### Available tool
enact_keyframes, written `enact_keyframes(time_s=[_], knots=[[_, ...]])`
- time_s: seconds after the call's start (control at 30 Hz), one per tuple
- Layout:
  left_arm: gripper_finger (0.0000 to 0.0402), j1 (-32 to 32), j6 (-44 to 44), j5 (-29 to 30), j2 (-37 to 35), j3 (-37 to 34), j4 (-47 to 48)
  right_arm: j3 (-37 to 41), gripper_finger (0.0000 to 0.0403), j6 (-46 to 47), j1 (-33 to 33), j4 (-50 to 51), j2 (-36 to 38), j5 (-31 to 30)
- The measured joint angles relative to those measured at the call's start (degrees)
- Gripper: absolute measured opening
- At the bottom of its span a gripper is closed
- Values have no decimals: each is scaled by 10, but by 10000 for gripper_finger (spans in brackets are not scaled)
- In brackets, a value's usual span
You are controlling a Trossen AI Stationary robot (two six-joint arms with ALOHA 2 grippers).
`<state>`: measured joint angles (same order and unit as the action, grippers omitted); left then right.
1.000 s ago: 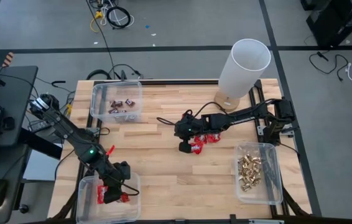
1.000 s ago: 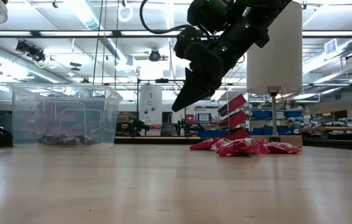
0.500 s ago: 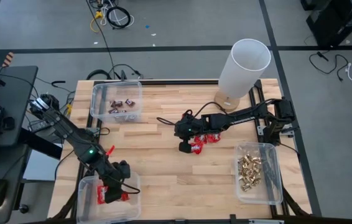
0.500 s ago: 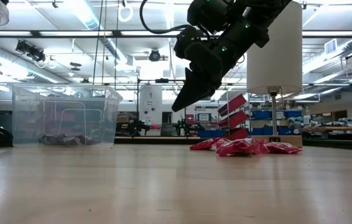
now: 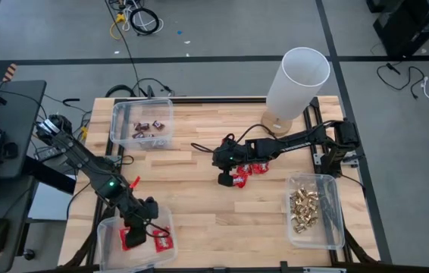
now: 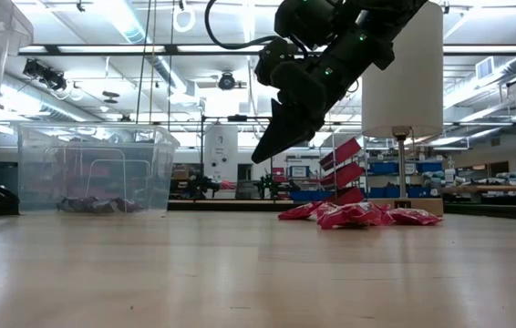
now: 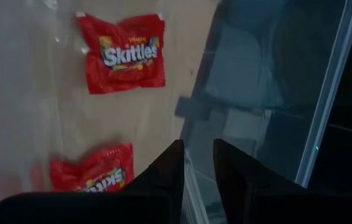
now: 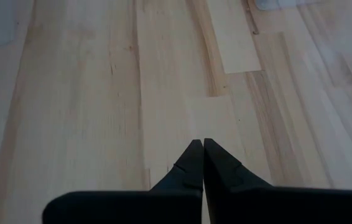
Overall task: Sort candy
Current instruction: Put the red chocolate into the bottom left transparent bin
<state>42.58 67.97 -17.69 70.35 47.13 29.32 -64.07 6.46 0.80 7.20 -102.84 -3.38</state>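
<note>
Left gripper (image 7: 198, 163), empty, above glossy crinkled red packets (image 7: 124, 53) in clear bin (image 5: 107, 227).

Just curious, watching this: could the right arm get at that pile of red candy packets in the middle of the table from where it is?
Probably yes. The right gripper hangs shut right beside the red packets, above the bare wooden table, with nothing between them. It would have to open its fingers first.

The word "Skittles" is on a red packet (image 7: 121, 53) in the bin (image 7: 269, 81). Another red packet (image 7: 92, 174) near it shows the same word.
</note>
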Motion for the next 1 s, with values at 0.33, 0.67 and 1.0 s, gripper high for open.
enact_keyframes(time_s=[0.33,0.67,1.0], knots=[[90,0,0,-18,-3,0,-2,0,0,-1,0,-14,0,0],[87,-1,0,-5,-48,0,-30,0,0,-2,0,-16,0,0],[54,-2,-2,14,-68,0,-36,0,0,-2,0,-16,0,0]])
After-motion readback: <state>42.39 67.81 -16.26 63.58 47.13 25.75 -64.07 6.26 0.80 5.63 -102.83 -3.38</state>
